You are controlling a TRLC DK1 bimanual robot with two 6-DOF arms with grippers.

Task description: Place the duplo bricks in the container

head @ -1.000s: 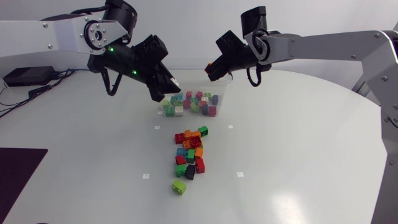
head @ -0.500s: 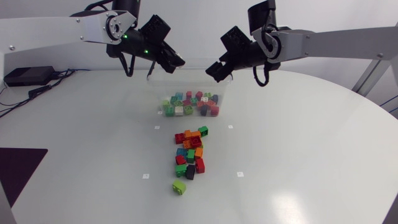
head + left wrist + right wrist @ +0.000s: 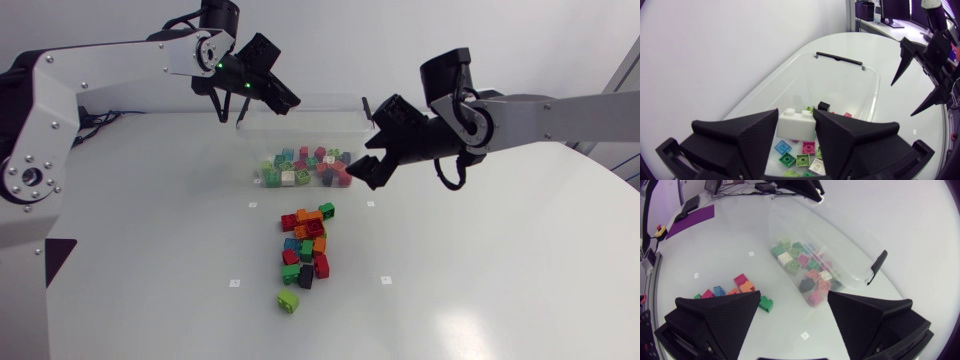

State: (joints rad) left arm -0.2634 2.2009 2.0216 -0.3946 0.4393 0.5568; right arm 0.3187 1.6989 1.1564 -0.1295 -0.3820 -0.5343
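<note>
left gripper [image 3: 795,131]: fingers clamped on white duplo brick [image 3: 796,124] from both sides; held over the far-left corner of the container [image 3: 790,75]
white duplo brick: plain white, two studs seen on top
right gripper [image 3: 372,165]: fingers wide apart, nothing held; above the table [image 3: 480,270], just beside the container's right end
container: clear plastic tub with black clip handles [image 3: 839,58]; set toward the table's far edge, about mid-width
binned bricks [image 3: 305,167]: pink, green, white, red, teal; spread over the tub floor
loose bricks [image 3: 307,245]: red, orange, green, blue, black cluster at table middle, apart from the tub
lime brick [image 3: 288,300]: alone at the cluster's near end
marks [image 3: 235,283]: small white squares on the table; too small to read
</note>
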